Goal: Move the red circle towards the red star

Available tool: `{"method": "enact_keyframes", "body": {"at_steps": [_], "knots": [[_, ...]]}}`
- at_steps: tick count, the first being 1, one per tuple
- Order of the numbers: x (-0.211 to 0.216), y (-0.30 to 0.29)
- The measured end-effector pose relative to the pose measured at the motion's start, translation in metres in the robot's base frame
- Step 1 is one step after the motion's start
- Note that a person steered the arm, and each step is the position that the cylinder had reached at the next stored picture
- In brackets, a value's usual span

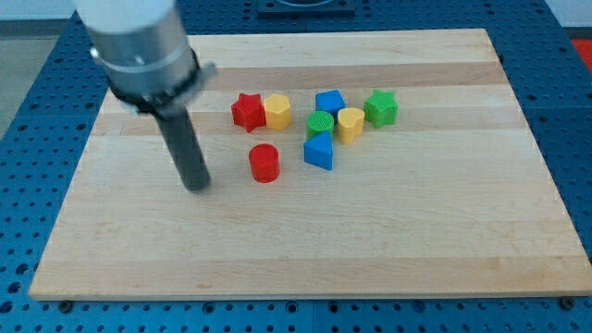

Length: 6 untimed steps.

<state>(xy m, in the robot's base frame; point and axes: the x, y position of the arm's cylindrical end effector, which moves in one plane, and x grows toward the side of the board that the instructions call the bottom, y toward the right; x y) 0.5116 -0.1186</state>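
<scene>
Red circle (264, 163) is what I have to shift, and it sits on the wooden board (296, 250) a short way below the red star (246, 110), slightly to the view's right of it, with a clear gap of bare wood between the two. So I judge the job unfinished: the circle is near the star but not up against it, and closing that gap is what remains.

Starting at the view's left, my tip (196, 188) rests on the board to the left of the red circle, apart from it and touching no block. It is a plain rod, with nothing to spread or pinch, so it holds nothing.

Moving right, the red star touches a yellow block (277, 111), probably a hexagon. Further right lies a cluster: a green cylinder (319, 123), a blue wedge-like block (319, 153) below it, a blue block (330, 101) above, a yellow block (351, 123) that may be a heart, and a green star (380, 107).

The arm's upper part is cut off at the view's top left, and its grey body hides some of the board behind it. The blue and yellow shapes are hard to make out.
</scene>
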Motion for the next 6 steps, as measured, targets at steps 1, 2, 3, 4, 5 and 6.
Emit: {"method": "enact_keyframes", "body": {"at_steps": [1, 2, 3, 4, 5, 6], "knots": [[0.036, 0.090], [-0.014, 0.111], [-0.041, 0.098], [-0.047, 0.057], [-0.044, 0.018], [-0.007, -0.007]]}}
